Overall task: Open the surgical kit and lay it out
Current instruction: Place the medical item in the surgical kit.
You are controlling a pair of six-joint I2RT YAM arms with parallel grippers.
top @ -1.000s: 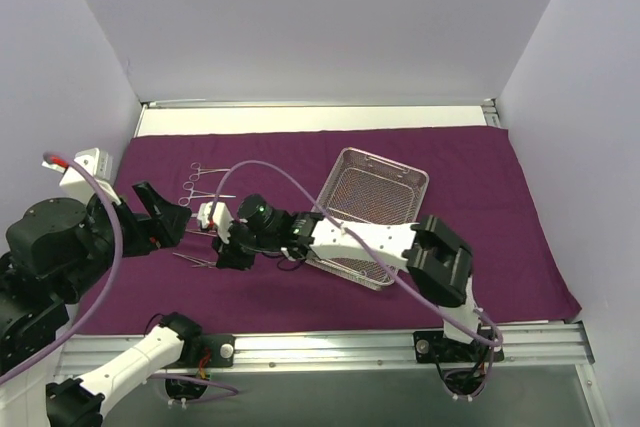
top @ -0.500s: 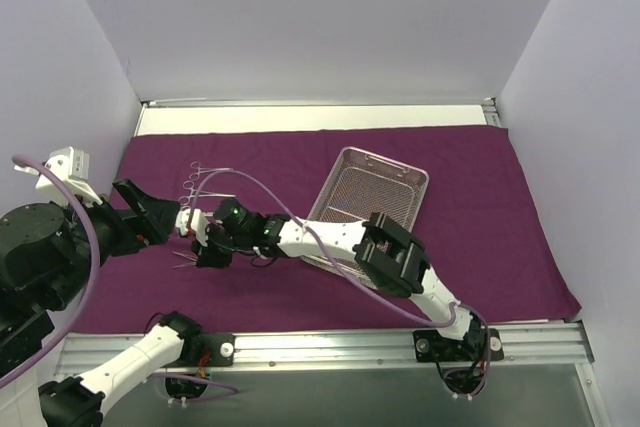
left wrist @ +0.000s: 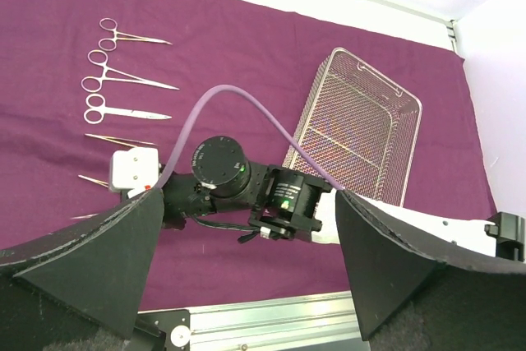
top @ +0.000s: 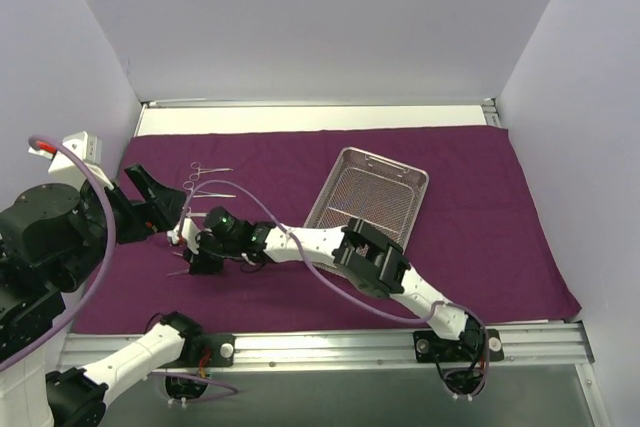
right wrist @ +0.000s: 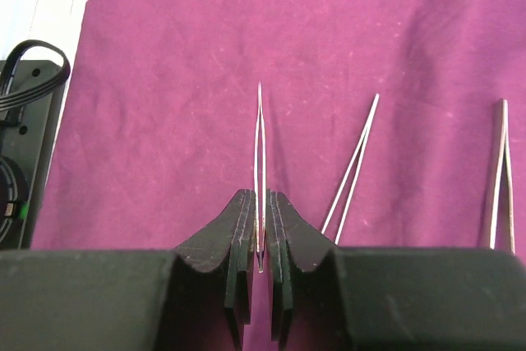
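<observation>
The tweezers [right wrist: 260,145] run hidden into the right end effector [right wrist: 260,203].

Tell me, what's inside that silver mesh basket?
Nothing visible: the wire-mesh tray looks empty, purple cloth showing through its mesh. Its near end is hidden by the right arm.

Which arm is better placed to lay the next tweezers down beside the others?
Right. The right gripper is shut on tweezers over the purple cloth, beside two pairs already laid. The left gripper is open, holding nothing.
</observation>
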